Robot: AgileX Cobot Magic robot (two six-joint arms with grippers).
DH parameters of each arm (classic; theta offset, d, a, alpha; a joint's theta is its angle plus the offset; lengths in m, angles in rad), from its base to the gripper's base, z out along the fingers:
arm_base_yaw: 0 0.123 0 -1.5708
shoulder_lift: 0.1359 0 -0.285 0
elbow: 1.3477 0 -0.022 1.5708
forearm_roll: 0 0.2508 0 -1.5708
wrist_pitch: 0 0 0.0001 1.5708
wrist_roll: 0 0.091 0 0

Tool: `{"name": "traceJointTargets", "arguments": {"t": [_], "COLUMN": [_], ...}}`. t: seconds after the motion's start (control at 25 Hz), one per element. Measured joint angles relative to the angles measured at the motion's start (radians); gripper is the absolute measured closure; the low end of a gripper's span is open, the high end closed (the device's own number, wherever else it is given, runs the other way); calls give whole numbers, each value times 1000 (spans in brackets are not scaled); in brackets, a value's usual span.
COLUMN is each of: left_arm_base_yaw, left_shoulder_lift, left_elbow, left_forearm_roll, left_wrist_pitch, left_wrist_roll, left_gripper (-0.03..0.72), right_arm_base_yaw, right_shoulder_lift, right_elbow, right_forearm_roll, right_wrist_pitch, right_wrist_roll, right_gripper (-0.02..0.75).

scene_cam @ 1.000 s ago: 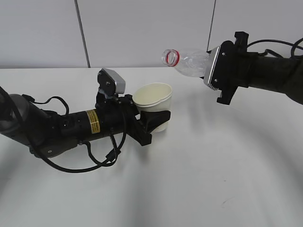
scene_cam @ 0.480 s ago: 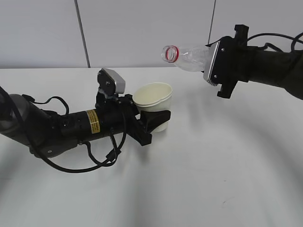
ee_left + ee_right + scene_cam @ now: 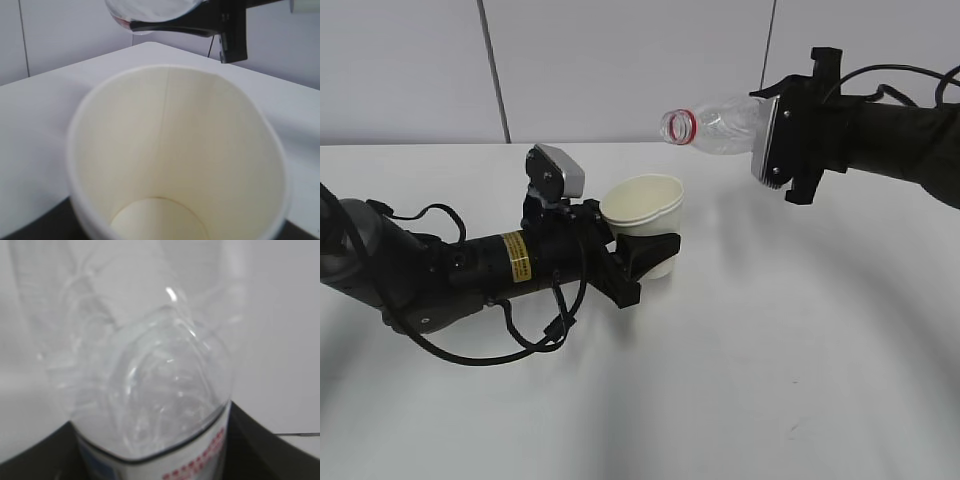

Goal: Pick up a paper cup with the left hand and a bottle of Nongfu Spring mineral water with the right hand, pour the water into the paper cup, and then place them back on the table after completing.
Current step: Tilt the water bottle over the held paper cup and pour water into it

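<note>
Both arms are black. The left hand point(image 3: 630, 262) carries a yellow sticker, silver-grey module and looping black cables behind its fingers.

clear plastic bottle point(image 3: 150, 385) fills the view, black tool parts flanking its base.

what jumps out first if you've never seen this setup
The clear bottle, held nearly sideways in the air by the right gripper, its open red-ringed mouth up and to the right of the paper cup. The left gripper clamps that cream cup, upright, low over the white table.
</note>
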Motion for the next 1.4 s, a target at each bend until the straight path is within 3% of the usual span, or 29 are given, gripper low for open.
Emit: {"name": "traceJointTargets", "arguments": {"t": [1.4], "left_arm_base_yaw": [0], "left_shoulder_lift": [0], "left_elbow": [0], "left_forearm_roll": [36], "left_wrist_pitch": [0], "left_wrist_roll": [-2], "left_gripper": [313], "right_arm_base_yaw": [0], "right_shoulder_lift": [0], "right_elbow": [-19], "right_forearm_roll": [4], "right_wrist_pitch": [4], "right_wrist_roll": [-224], "right_gripper": [329]}}
